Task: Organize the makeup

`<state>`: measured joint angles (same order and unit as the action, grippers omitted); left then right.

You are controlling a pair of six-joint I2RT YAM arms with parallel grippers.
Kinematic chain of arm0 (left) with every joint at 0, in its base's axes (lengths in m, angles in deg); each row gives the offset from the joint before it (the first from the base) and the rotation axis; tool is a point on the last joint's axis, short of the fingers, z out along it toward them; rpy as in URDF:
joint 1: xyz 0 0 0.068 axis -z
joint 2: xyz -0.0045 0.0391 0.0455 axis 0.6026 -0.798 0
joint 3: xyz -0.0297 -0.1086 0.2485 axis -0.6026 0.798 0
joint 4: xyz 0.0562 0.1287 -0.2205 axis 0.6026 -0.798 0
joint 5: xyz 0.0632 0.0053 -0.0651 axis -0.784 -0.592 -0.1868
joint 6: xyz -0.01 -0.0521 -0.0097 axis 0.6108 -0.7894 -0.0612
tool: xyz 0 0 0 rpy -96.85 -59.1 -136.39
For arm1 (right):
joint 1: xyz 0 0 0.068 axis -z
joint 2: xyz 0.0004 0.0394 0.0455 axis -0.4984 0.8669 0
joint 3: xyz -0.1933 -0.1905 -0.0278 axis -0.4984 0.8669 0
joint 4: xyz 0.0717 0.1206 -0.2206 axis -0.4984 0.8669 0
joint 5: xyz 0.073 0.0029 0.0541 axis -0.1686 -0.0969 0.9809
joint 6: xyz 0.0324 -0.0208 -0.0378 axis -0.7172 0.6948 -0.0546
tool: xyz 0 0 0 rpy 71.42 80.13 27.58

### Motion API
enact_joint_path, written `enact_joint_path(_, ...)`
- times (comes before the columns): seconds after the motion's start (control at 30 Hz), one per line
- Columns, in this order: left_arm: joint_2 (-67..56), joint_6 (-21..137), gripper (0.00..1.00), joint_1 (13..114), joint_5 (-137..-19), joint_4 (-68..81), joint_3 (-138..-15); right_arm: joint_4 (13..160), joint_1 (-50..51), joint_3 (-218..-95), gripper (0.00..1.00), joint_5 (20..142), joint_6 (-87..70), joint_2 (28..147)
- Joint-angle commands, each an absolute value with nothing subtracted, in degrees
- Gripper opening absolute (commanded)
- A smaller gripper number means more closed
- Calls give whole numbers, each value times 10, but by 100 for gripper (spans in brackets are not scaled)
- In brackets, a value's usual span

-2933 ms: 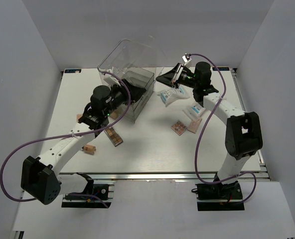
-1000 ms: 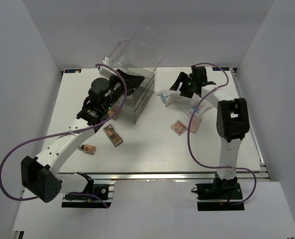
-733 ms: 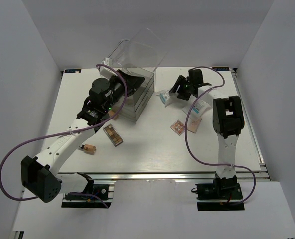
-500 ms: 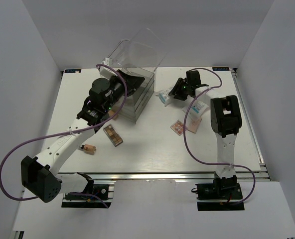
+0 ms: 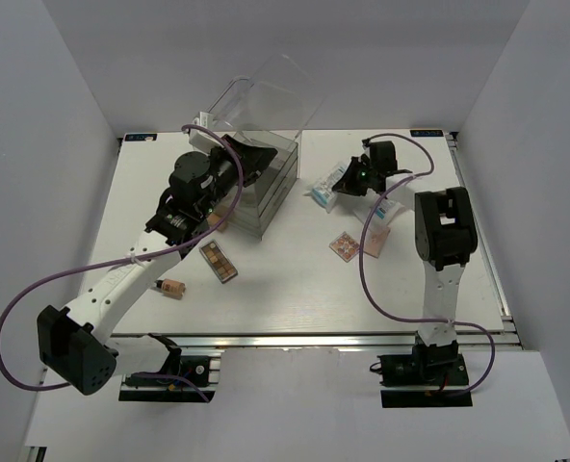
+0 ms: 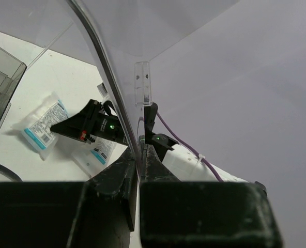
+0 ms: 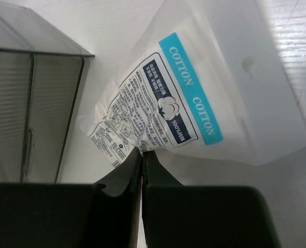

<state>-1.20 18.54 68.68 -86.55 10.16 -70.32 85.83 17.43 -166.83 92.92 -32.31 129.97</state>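
My right gripper (image 5: 341, 181) is shut on the edge of a white-and-blue cotton packet (image 5: 323, 192), pinched at its lower edge (image 7: 142, 151) just right of the clear drawer box (image 5: 269, 189). A second packet (image 5: 386, 208) lies beside the right arm. My left gripper (image 5: 250, 158) is shut on the rim of the box's clear lid (image 5: 271, 94), held raised; in the left wrist view the lid's edge (image 6: 123, 108) runs down between the fingers (image 6: 117, 173). A brown palette (image 5: 219, 261), pink palettes (image 5: 346, 246) and a tan foundation bottle (image 5: 172, 288) lie on the table.
The drawer box (image 7: 29, 103) stands at the back centre with grey drawers. Purple cables loop from both arms. White walls enclose the table (image 5: 295, 289) on three sides. The right arm's elbow stands over the table's right side.
The right gripper has closed on the cotton packet's edge and drawn it slightly right. The left arm keeps the lid raised, barely moving.
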Motion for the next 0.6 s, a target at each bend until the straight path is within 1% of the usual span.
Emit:
enact_joint_path(0.0, 37, 216, 6, 684, -895, 161, -722, 818, 182, -1641, 0, 993, -286, 1234)
enact_joint_path(0.3, 38, 224, 6, 684, -887, 166, -733, 715, 169, -1578, 0, 1102, -210, 1096)
enact_joint_path(0.47, 41, 224, 6, 684, -888, 171, -739, 648, 108, -1528, 0, 1125, -140, 1039)
enact_joint_path(0.57, 41, 224, 6, 684, -888, 172, -748, 625, 54, -1523, 0, 1106, -88, 1023)
